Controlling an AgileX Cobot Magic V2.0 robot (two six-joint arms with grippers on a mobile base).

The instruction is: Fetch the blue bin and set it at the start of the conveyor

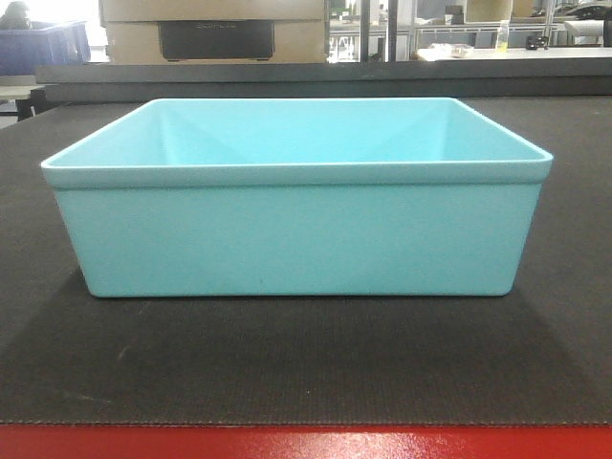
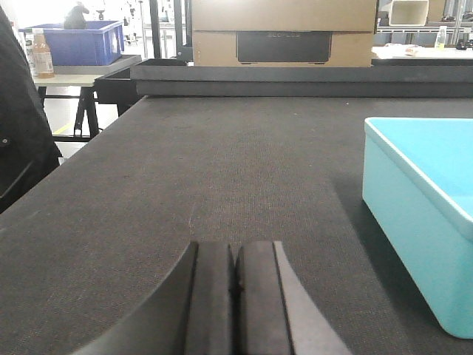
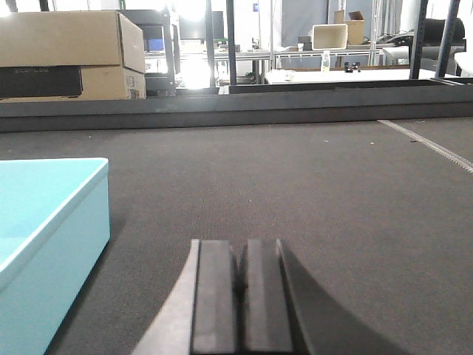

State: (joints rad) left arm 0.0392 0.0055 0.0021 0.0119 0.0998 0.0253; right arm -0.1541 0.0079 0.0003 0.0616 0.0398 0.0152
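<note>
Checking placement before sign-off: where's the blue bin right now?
The blue bin sits upright on the conveyor start, centred in the front view just behind the red strip, between the shut left gripper and right gripper.

Ahead of my fingers I count one turquoise tub (image 1: pixel 296 229) on one dark belt (image 1: pixel 306 373). Beyond my left fingers (image 2: pixel 214 296): one dark blue crate (image 2: pixel 77 43) and some bottles (image 2: pixel 43 55). Two stacked cardboard boxes (image 2: pixel 284 33) stand farther ahead.

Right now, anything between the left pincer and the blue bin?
Nothing: the left wrist view shows only bare conveyor belt between the closed left pincer and the blue bin.
</note>
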